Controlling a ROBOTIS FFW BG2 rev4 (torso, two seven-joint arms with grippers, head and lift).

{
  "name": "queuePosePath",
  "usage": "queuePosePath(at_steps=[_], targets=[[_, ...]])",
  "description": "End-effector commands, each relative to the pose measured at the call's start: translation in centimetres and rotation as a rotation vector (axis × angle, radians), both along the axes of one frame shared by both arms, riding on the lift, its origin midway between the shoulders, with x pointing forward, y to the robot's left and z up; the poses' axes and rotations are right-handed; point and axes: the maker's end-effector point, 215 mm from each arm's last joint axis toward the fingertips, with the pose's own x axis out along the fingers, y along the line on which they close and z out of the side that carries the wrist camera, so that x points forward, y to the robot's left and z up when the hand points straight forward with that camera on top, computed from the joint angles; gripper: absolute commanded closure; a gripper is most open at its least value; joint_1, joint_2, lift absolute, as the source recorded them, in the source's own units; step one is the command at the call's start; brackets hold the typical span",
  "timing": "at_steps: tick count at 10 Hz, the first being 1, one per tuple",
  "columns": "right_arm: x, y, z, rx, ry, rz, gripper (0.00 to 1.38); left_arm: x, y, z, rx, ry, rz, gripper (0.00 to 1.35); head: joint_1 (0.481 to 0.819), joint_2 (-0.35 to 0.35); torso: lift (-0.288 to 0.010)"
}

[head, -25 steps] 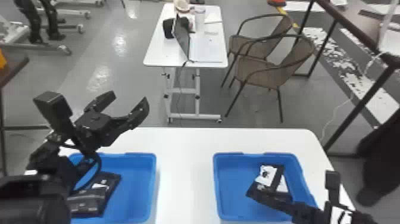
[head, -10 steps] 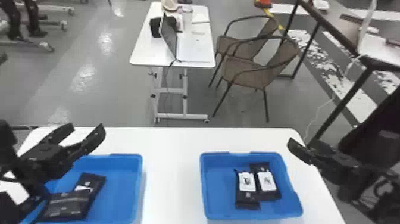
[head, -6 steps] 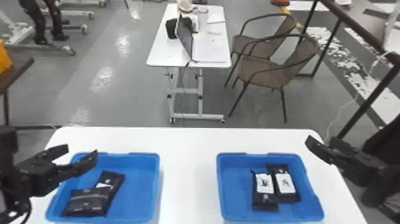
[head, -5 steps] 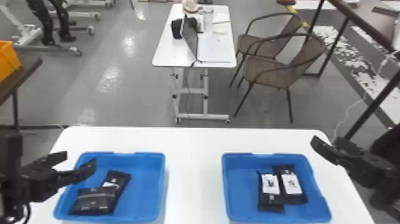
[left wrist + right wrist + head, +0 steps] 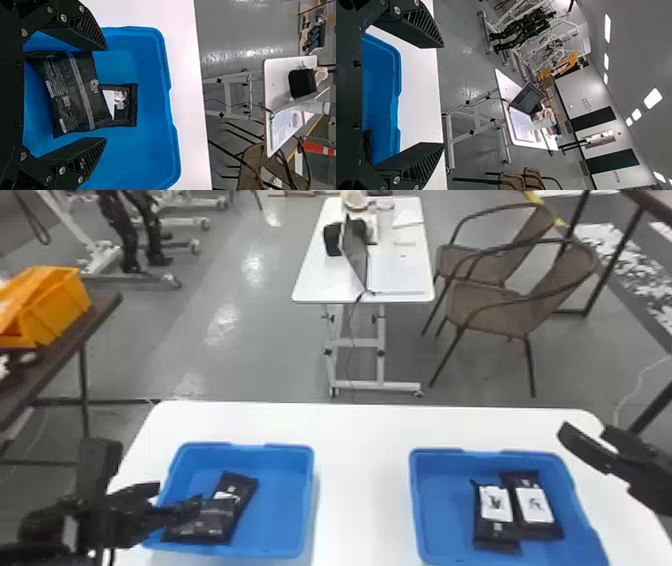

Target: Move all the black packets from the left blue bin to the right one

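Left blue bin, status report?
Left gripper open over left bin. Black top packet partly covers lower packet, neither held. Right gripper open near right bin.

there are two blue bins (image 5: 280, 500), four black packets (image 5: 536, 510), two brown chairs (image 5: 492, 310) and one laptop (image 5: 356, 255).

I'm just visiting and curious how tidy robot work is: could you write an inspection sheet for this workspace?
Surface: white table, both bins on it.
Job's things: left blue bin, one black packet overlapping another; right blue bin, two white-labelled packets side by side.
Clutter: laptop and papers on the far table.
Grippers: left gripper open over its bin; right gripper open near the right bin, holding nothing.
Cables: dark cable hanging from the laptop table.
Surroundings: two brown chairs, orange box.
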Motion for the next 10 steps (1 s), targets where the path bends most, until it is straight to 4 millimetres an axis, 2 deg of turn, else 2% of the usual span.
queuePosePath(at_steps=[1, 4, 8, 10], targets=[[0.2, 0.5, -0.2, 0.013, 0.002, 0.008, 0.14, 0.9, -1.1, -1.5, 0.017, 0.037, -0.037, 0.24, 0.695, 0.082, 0.000], [0.0, 1.1, -0.8, 0.036, 0.013, 0.015, 0.14, 0.0, 0.1, -3.1, 0.069, 0.154, -0.026, 0.24, 0.695, 0.083, 0.000], [0.0, 1.3, -1.0, 0.056, 0.015, 0.018, 0.14, 0.1, -0.5, -5.5, 0.096, 0.247, -0.085, 0.24, 0.695, 0.088, 0.000], [0.0, 1.4, -1.1, 0.063, 0.015, 0.018, 0.14, -1.1, 0.0, -6.3, 0.100, 0.290, -0.084, 0.24, 0.695, 0.091, 0.000]])
